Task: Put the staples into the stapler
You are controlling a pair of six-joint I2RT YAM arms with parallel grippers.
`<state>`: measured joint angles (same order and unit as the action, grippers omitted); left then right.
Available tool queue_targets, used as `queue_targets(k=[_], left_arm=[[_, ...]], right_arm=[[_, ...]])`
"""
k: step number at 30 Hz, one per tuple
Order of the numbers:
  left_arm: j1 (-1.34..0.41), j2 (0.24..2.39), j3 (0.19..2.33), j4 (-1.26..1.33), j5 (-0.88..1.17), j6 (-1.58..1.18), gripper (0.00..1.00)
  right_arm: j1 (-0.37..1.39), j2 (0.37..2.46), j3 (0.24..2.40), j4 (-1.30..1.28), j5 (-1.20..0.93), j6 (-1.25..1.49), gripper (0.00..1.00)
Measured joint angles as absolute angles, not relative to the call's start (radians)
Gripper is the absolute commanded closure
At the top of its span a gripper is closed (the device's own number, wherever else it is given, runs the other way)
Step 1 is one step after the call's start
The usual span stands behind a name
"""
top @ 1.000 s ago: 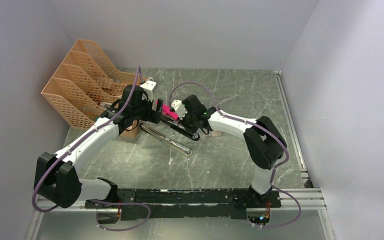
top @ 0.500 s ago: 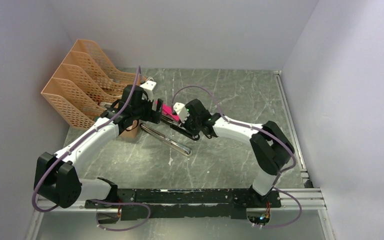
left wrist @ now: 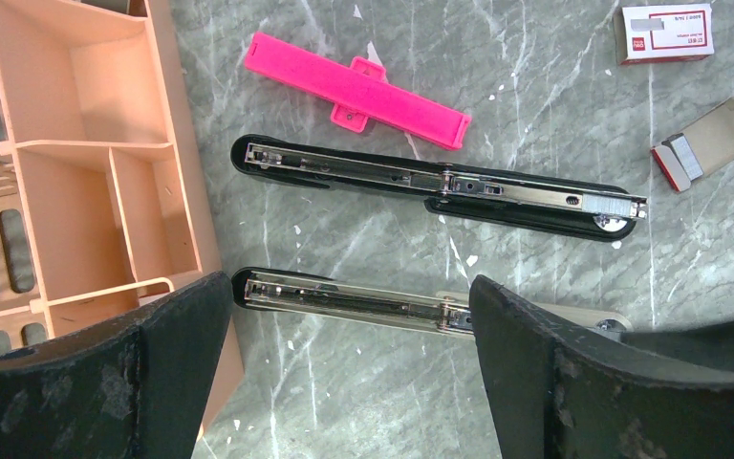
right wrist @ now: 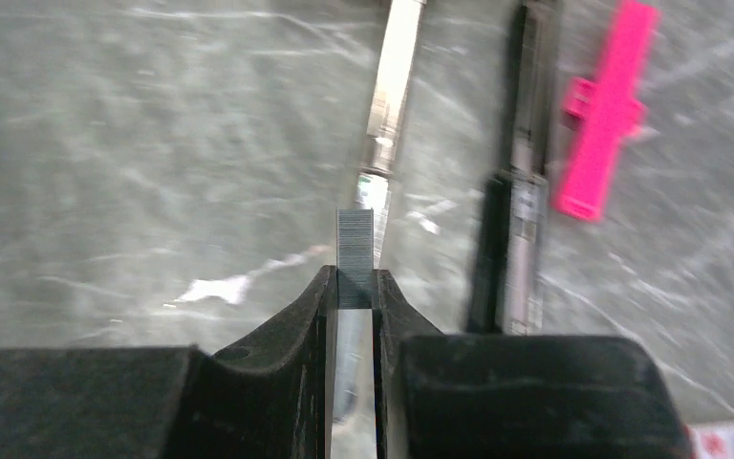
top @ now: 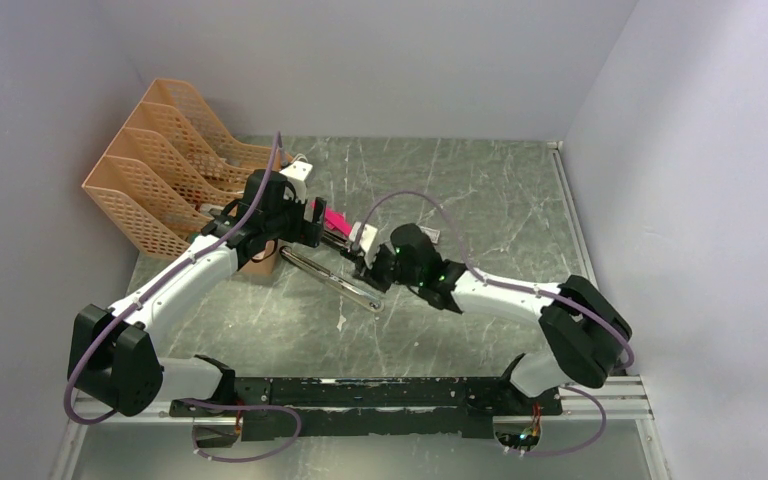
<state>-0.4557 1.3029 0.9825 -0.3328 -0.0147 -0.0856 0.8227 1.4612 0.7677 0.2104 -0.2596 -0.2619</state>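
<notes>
Staples (right wrist: pixel 355 247) strip is pinched in the right gripper (right wrist: pixel 354 287), long axis pointing forward. The stapler (right wrist: pixel 516 210) runs parallel, just right of the fingers (strip lines up over the slim stick (right wrist: pixel 392 86) instead). Left gripper (left wrist: pixel 349 311) hovers wide open and empty.

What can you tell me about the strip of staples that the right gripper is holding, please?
The strip of staples is a small, flat, silvery-grey metal block, finely ribbed where the single staples join. The right gripper pinches its near end between two black fingers; the far half juts free past the tips. It looks straight and whole. It hangs over the green marbled table, in line with a blurred silver rail; whether they touch cannot be told.
</notes>
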Motion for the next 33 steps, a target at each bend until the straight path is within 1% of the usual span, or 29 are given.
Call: queue_targets(k=[4,8,12,15,22,30,33], left_arm=[[-0.456,1.303,0.982,-0.333,-0.015,-0.086,0.02],[-0.456,1.303,0.982,-0.333,-0.015,-0.086,0.02],[-0.456,1.301,0.982,-0.333,-0.015,-0.086,0.02],[-0.456,1.299,0.982,-0.333,-0.015,-0.086,0.02],[-0.456,1.299,0.982,-0.333,-0.015,-0.086,0.02],[-0.457,1.299,0.982,-0.333,-0.015,-0.086,0.02],[-0.458,1.298,0.982,-0.333,-0.015,-0.086,0.02]], right_arm=[[0.910,1.493,0.725,0.334,-0.323,-0.213,1.00],[0.985,1.611,0.750,0.443,-0.362,-0.178,1.00],[1.037,1.741,0.813,0.469,-0.372,-0.165,0.99],[1.068,1.800,0.850,0.466,-0.362,-0.162,0.97],[1.107,1.852,0.875,0.475,-0.292,-0.143,0.94],[1.143,1.908,0.876,0.505,-0.138,-0.050,0.91],[1.161,1.914,0.876,0.514,-0.087,-0.017,0.87]])
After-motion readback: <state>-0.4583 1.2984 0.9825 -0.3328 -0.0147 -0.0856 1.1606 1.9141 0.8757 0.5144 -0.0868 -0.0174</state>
